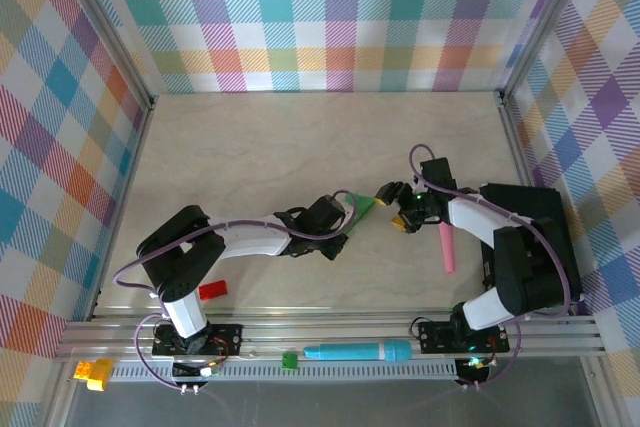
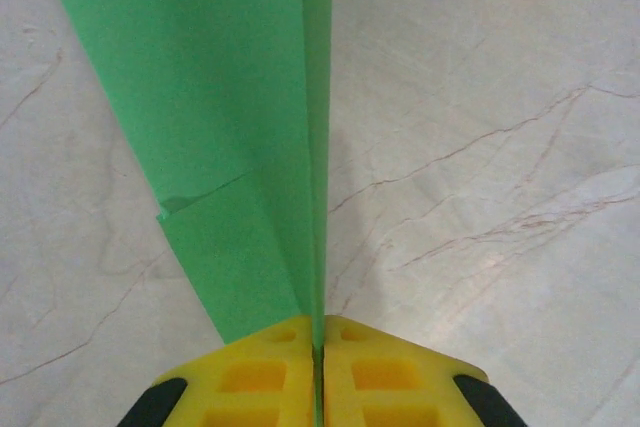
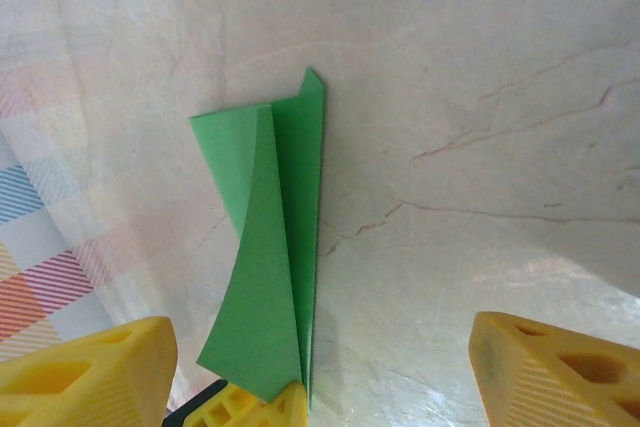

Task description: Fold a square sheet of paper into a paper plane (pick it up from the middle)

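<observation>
Now, near the centre of the top view, the bright-green paper plane [image 1: 360, 209], a thin sheet folded into a narrow layered dart, is held between the two arms over the pale marbled tabletop [image 1: 250, 147]. The left gripper [image 2: 318, 349] has its yellow foam fingers pressed together on the plane's centre ridge at the bottom of its wrist view, and the paper runs up and out of the top of the frame. The right gripper [image 3: 320, 352] stands wide apart, one yellow finger at lower left and one at lower right of its wrist view; the plane is between them and touches neither. One wing layer bows away from the ridge (the crease looks soft there), so the folds may spring open under a single narrow pinch. If the right gripper closed off-centre, it could crush that bowed wing or knock the left fingertips. If the left let go first, the plane would likely flop on its side. A pink cylindrical marker [image 1: 447, 247] lies just right of the right gripper, near enough to be nudged.
</observation>
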Robot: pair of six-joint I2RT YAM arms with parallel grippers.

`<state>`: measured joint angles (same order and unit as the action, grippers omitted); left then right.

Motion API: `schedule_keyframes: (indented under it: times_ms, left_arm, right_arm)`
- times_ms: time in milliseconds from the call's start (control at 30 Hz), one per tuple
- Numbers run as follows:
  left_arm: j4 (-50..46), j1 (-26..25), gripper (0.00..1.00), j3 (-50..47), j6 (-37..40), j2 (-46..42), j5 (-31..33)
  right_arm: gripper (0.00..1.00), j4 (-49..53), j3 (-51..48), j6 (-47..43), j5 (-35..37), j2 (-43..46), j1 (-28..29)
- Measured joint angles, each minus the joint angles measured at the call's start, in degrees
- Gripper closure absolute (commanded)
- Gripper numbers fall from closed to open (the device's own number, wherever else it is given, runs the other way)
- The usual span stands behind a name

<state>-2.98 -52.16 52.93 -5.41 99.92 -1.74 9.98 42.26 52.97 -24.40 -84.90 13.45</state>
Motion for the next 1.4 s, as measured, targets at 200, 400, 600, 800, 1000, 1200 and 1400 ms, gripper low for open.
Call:
schedule_keyframes:
  times_ms: [200, 400, 600, 800, 1000, 1200, 1400]
  left_arm:
    - [-0.5, 2.6, 0.91, 0.9, -2.0, 0.0, -5.8]
    - [-0.1, 5.6, 0.92, 0.9, -4.6, 0.2, -11.5]
    - [0.5, 7.2, 0.92, 0.9, -6.6, 1.6, -15.0]
    - [1.6, 7.6, 0.92, 0.9, -7.5, 3.4, -17.3]
    - [2.1, 8.2, 0.92, 0.8, -8.7, 4.0, -18.9]
    - [5.2, 9.5, 0.92, -1.0, -10.4, 4.0, -21.2]
    - [9.9, 11.1, 0.93, -3.7, -13.4, 3.8, -24.0]
  right_arm:
    - [0.20, -1.4, -1.3, -4.7, 0.4, 0.4, 0.0]
    - [0.18, -2.4, -2.8, -9.9, 0.2, 0.4, 0.0]
    - [0.18, -3.1, -2.8, -13.6, -1.3, 0.3, 0.0]
    - [0.18, -2.1, -2.6, -16.4, -1.8, -1.7, 1.1]
    - [0.20, 0.5, -1.2, -18.6, 0.1, -2.4, 4.1]
    - [0.23, 2.2, 0.9, -20.7, 2.1, -3.6, 6.6]
    - [0.23, 2.4, 2.0, -21.6, 1.4, -4.0, 7.3]
